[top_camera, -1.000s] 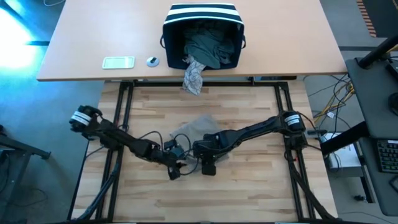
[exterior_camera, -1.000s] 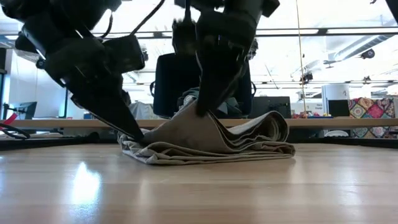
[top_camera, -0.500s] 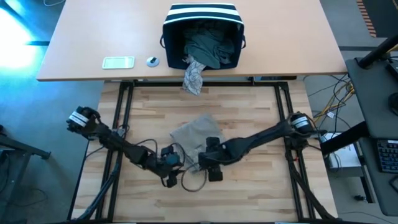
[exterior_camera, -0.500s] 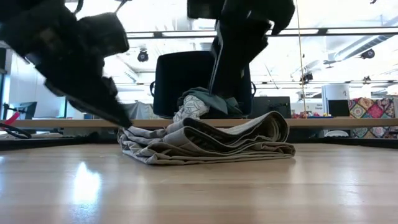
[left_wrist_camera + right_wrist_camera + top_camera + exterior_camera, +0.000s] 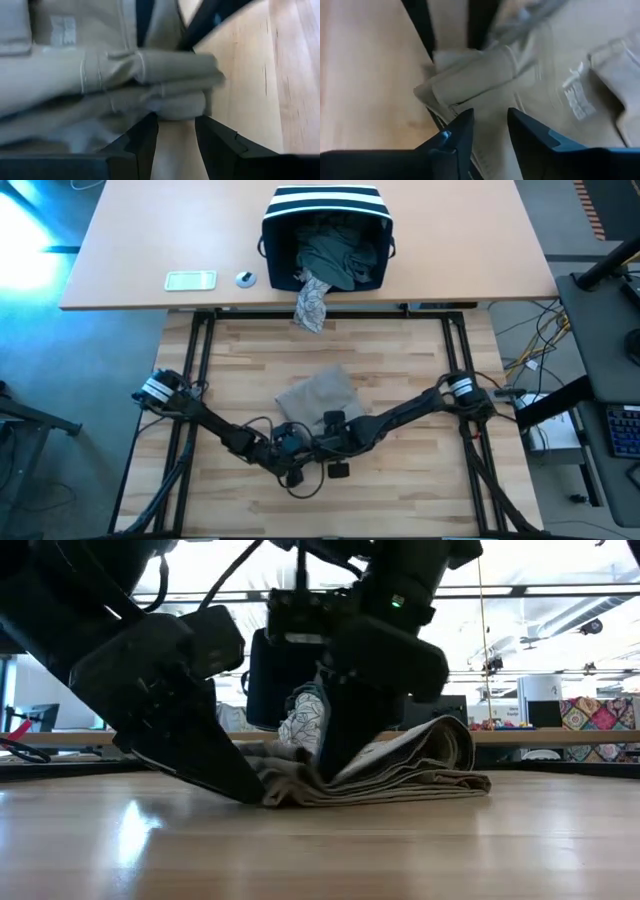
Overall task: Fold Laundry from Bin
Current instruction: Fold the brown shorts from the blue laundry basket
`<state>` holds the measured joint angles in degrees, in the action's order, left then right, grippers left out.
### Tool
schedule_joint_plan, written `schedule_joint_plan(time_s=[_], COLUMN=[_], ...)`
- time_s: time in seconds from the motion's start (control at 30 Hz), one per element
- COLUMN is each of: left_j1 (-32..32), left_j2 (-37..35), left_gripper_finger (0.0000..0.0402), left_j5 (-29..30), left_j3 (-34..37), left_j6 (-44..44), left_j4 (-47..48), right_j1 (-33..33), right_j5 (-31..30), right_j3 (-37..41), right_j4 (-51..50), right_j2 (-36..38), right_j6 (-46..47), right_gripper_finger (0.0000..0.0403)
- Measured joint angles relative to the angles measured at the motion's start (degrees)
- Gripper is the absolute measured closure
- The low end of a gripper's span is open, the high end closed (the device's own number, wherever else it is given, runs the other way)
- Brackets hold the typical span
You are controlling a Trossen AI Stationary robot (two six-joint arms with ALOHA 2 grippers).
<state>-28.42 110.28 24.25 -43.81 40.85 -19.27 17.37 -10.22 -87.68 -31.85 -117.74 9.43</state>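
Observation:
A folded tan garment [image 5: 315,392] lies on the wooden table, its layers stacked [image 5: 420,775]. Both grippers meet at its near edge. My left gripper [image 5: 175,122] slants in from the left [image 5: 250,790], and my right gripper [image 5: 490,117] comes down from the right [image 5: 335,760]. Only the left is shut on the tan garment. The bin [image 5: 325,195] stands on the far desk, tipped toward the table. A teal-green garment [image 5: 335,255] fills its mouth. A grey-white patterned one [image 5: 312,302] hangs over the desk edge. My left gripper holds the tan garment's folded near edge [image 5: 175,107] between its two fingertips, at the garment's left end. The fingers slant down from the near left. That end rests on the table. How many layers it has I cannot tell. My right gripper is at the garment's bunched near edge [image 5: 487,100], its two fingers still parted. It comes steeply from above. Several folded layers show beside the fingers. The garment stays on the table, slack.
A pale flat rectangular thing [image 5: 190,280] and a small round object [image 5: 245,278] lie on the far desk, left of the bin. Bare wood [image 5: 420,470] stretches to the right of the garment, and the table's metal frame runs along both sides.
Both grippers have sunk and drawn together at the garment's near edge. My left gripper has gone toward the table's right, and the garment's left end has come in with it. My right gripper, lifted clear half a second ago, has come down onto the cloth.

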Motion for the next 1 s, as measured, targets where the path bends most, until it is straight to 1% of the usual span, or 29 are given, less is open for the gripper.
schedule_joint_plan(time_s=[0.17, 0.23, 0.37, 0.5, 0.57, 0.67, 0.7, 0.73, 0.8, 0.87, 0.9, 1.0], left_j1=[0.08, 0.11, 0.24, 0.19, 0.21, 0.12, 0.06, -0.03, -0.18, -0.34, -0.38, -0.6], left_j2=[0.02, -0.01, -1.68, -5.69, -7.66, -10.86, -11.9, -13.06, -15.27, -16.68, -17.08, -17.39], left_gripper_finger=[0.0278, 0.0278, 0.0278, 0.0278, 0.0278, 0.0278, 0.0278, 0.0278, 0.0278, 0.0278, 0.0278, 0.0278], left_j5=[-0.39, -0.78, -3.68, -6.19, -7.68, -11.52, -12.67, -13.37, -13.17, -11.52, -10.61, -8.25], left_j3=[0.13, 0.15, 0.0, 0.23, 0.33, 0.68, 0.66, 0.66, 0.6, 0.58, 0.62, 0.59], left_j6=[0.23, 0.24, 0.36, -1.05, -2.35, -4.03, -4.48, -4.7, -5.07, -5.23, -5.24, -5.3], left_j4=[0.37, 0.84, 4.81, 10.26, 11.87, 14.96, 15.67, 16.72, 18.42, 19.64, 20.14, 19.4], right_j1=[0.04, 0.02, 0.12, 1.37, 2.65, 4.82, 5.54, 6.26, 7.56, 8.25, 8.4, 8.38], right_j5=[0.38, 0.44, 0.51, 0.14, 0.18, 0.07, -0.7, -2.92, -9.19, -14.24, -15.14, -14.89], right_j3=[-0.02, 0.0, 0.0, -0.02, -0.09, -0.09, -0.09, -0.09, -0.05, -0.02, -0.02, 0.0], right_j4=[4.72, 5.12, 4.53, 0.64, -0.45, -1.25, -1.02, -0.42, 0.66, 2.7, 3.52, 5.59], right_j2=[-0.71, -0.39, 1.64, 4.94, 5.71, 5.84, 5.65, 5.28, 4.6, 3.4, 2.68, 0.63], right_j6=[0.0, 0.0, -0.16, -4.94, -7.18, -10.19, -11.08, -12.08, -13.6, -15.0, -15.4, -14.83], right_gripper_finger=[0.031, 0.0318, 0.0332, 0.0328, 0.0313, 0.0273, 0.0258, 0.0241, 0.0209, 0.018, 0.0167, 0.0141])
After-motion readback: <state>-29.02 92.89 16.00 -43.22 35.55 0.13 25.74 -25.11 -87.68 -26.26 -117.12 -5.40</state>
